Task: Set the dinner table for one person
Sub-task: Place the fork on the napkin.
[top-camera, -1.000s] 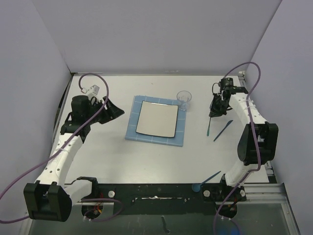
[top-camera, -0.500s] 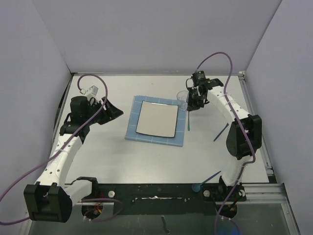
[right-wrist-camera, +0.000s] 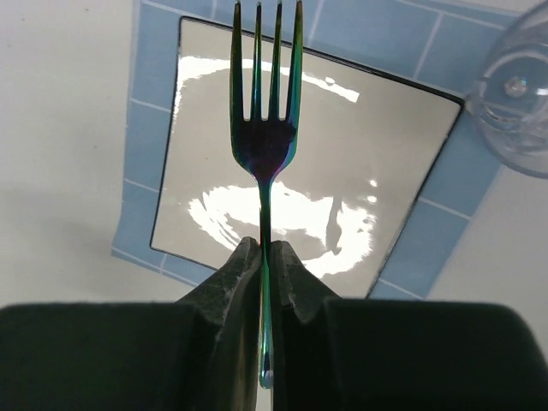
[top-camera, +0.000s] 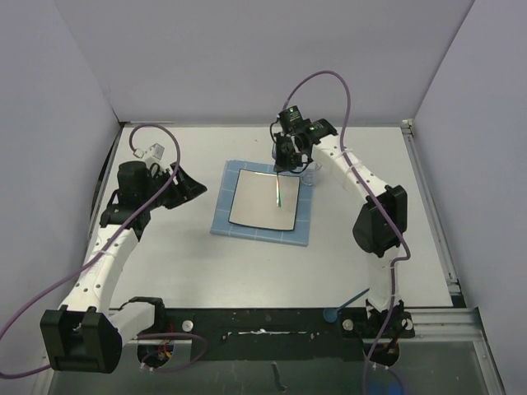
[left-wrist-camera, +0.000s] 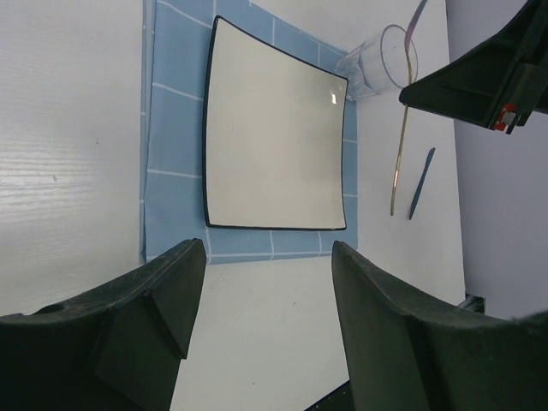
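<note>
The dinner table (top-camera: pixel 247 271) is the white top that fills the cell. Walls shut it in on the left, far and right sides, thin dark lines run along its edges, and the 2 arm bases stand at the near edge. The widest bare stretch lies in front of the blue placemat (top-camera: pixel 221 218), with narrower strips to its left and right. The placemat sits near the middle, a little toward the far side. The square dark-rimmed plate (top-camera: pixel 251 202) lies on it, with blue showing on all 4 sides.

The right gripper (right-wrist-camera: pixel 264 250) is clamped on the handle of a fork (right-wrist-camera: pixel 265 128), whose tines point to the far side, with the handle's end over the plate's right half. The tines do not touch the plate. The left gripper (left-wrist-camera: pixel 267 257) hangs left of the placemat, jaws apart with nothing between them.

A clear glass (right-wrist-camera: pixel 514 86) stands at the placemat's far right corner, just beside the right gripper and partly under that arm in the top view. A blue utensil (left-wrist-camera: pixel 421 181) lies on the table right of the placemat. A blue spoon (top-camera: pixel 350 301) lies by the right arm's base at the near edge.
</note>
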Controlling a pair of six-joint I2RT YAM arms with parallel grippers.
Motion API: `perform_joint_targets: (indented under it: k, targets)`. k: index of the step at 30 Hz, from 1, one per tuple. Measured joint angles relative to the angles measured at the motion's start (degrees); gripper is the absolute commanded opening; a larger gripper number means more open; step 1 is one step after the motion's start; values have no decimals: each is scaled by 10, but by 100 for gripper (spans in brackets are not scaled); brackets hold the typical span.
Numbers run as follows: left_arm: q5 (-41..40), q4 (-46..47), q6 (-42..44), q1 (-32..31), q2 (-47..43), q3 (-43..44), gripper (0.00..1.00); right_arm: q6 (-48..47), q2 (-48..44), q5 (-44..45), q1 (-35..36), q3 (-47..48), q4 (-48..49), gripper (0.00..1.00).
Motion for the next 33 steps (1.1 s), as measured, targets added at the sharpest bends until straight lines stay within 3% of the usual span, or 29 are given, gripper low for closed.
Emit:
perform_joint_targets:
  k: [5, 21, 33]
  targets:
    - [0, 0, 0, 3, 0, 0, 59, 27, 69, 7, 37, 79, -6, 0]
    - [-18, 22, -20, 11, 0, -15, 59, 117, 183, 22, 116, 164, 33, 0]
    - [-20, 31, -26, 15, 0, -46, 59, 158, 211, 16, 130, 161, 99, 0]
